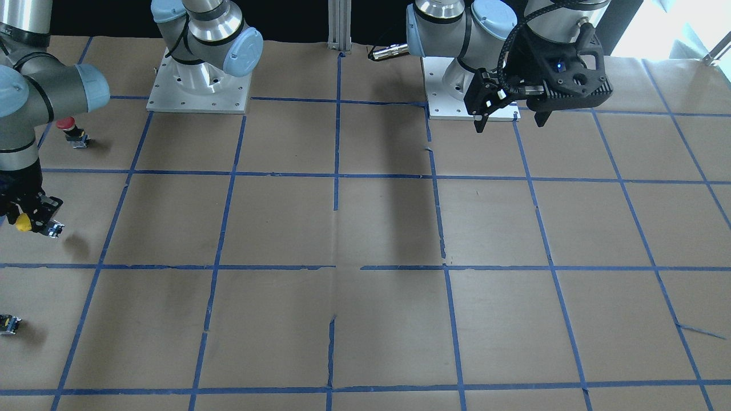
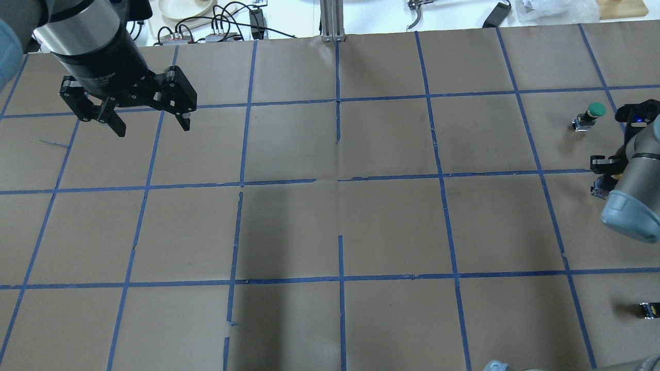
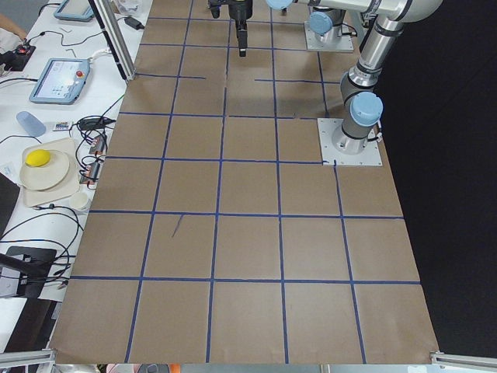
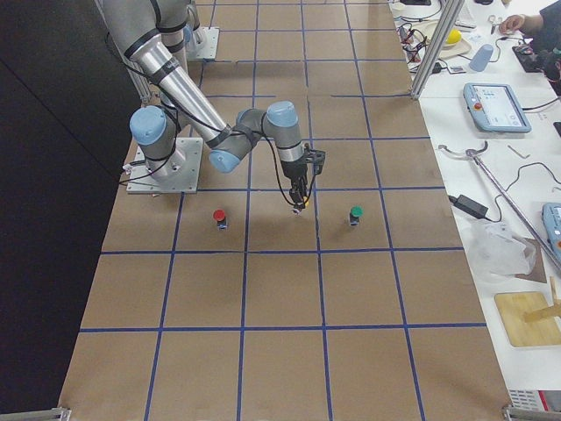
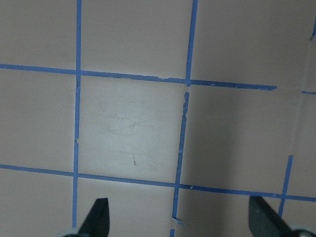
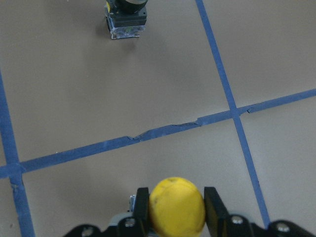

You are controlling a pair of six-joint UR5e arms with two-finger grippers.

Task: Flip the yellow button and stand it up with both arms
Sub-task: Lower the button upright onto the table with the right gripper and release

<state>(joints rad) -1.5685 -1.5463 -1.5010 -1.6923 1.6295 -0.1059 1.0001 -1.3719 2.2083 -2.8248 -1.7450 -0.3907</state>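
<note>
My right gripper [image 1: 31, 221] is shut on the yellow button [image 1: 23, 222] and holds it a little above the brown paper, at the table's end on the robot's right. In the right wrist view the round yellow cap [image 6: 177, 206] sits between the two fingers [image 6: 142, 207]. The side view shows the same grip [image 4: 301, 200]. In the overhead view the arm hides most of the button. My left gripper [image 2: 152, 128] is open and empty, high over the far-left part of the table; it also shows from the front [image 1: 510, 124] and in its wrist view [image 5: 180, 217].
A red-capped switch [image 1: 67, 124] and a green-capped switch [image 2: 593, 111] stand on either side of the right gripper. One switch body [image 6: 126, 19] shows at the top of the right wrist view.
</note>
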